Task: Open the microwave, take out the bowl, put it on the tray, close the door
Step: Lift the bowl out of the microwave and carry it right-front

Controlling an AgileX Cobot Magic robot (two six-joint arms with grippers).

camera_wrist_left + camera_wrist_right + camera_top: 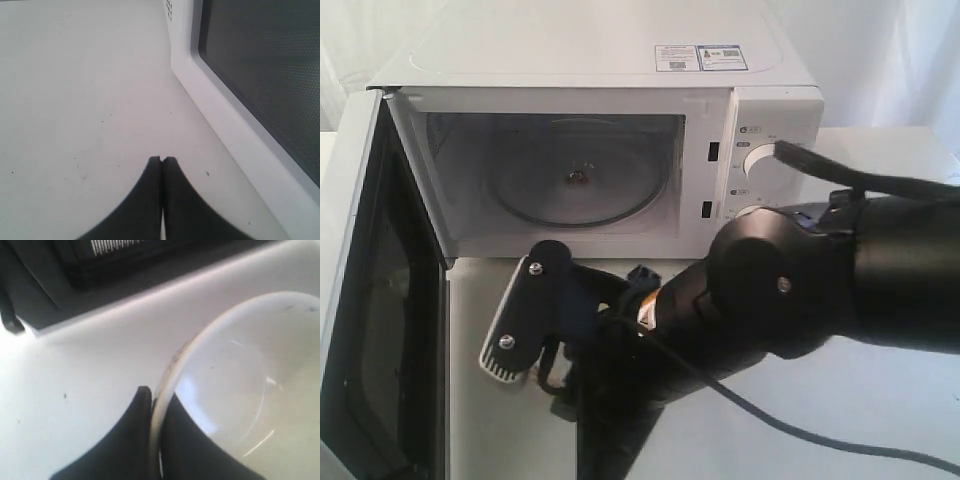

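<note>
The bowl, glossy cream with a smudged rim, is outside the microwave by the white table, its rim pinched by the right gripper. The left gripper is pressed together beside the open door; the stickers on top are unreadable

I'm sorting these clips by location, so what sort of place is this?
Probably a robot test bench staged as a kitchen corner, not a real home. A white microwave stands on a plain white table, a white backdrop hangs behind it, and a black robot arm works in front.
</note>
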